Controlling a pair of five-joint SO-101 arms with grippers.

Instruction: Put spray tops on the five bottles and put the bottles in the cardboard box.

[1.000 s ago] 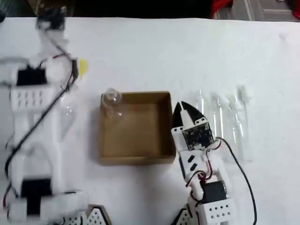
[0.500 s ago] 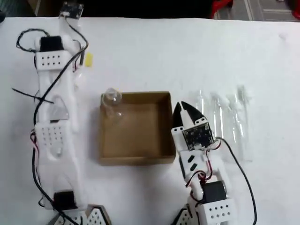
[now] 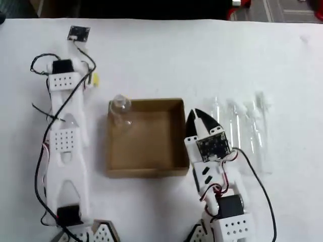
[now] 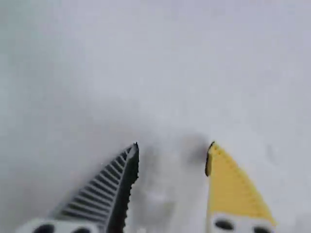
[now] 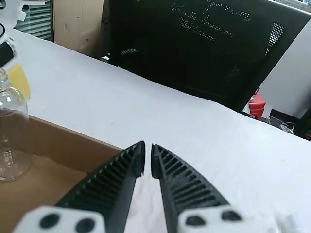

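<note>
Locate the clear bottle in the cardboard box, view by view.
High view: bottle in the cardboard box's far corner, left arm's side.
Right wrist view: bottle inside the box wall, beyond the right gripper.
Left wrist view: white table ahead of the left gripper.
Shared landmark: white table.

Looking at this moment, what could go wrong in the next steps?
1. The shut right gripper sits between the cardboard box wall and the clear bottles lying beside it; a sideways swing may shove the box or roll them.
2. The open left gripper hangs over bare table; crossing toward those bottles, it might topple the bottle standing in the box corner.
</note>
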